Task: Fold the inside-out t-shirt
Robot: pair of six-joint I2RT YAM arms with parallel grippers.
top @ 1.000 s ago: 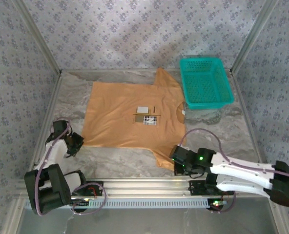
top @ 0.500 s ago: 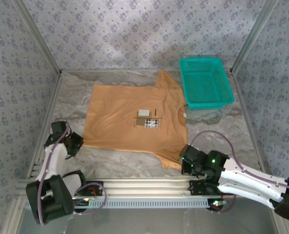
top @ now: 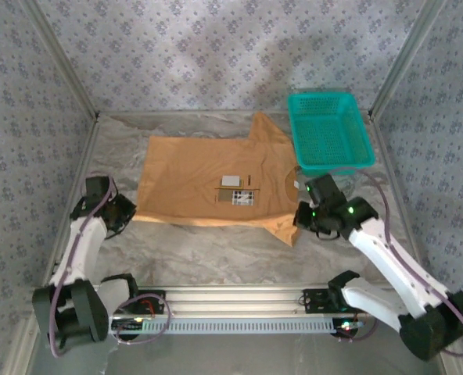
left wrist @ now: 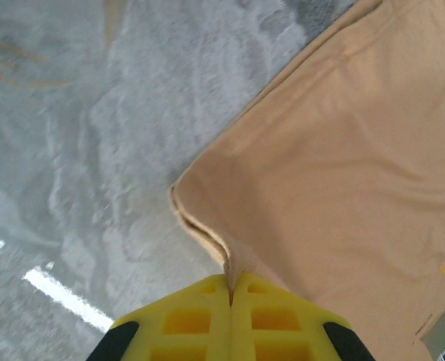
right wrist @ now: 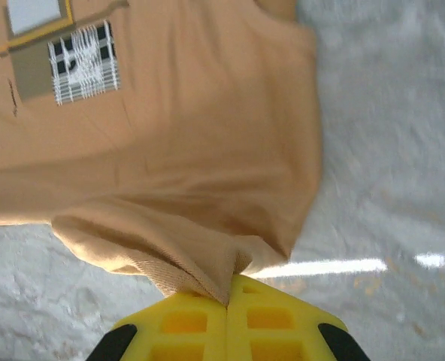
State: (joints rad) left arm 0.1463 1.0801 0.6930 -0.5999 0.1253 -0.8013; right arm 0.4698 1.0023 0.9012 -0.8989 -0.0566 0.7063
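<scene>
Since a second earlier, both arms had drawn the shirt's near edge back across the tabletop (top: 216,254); the inside-out t-shirt (top: 192,172) lay flat mid-tabletop, tan-orange, far sleeve just beside the teal basket (top: 349,162); I judged the first fold was under way. The right gripper (top: 300,222) was clamped on the near sleeve, the left gripper (top: 125,213) on the hem corner; next I'd need to lift both together and carry them over the white labels (top: 230,180).
</scene>
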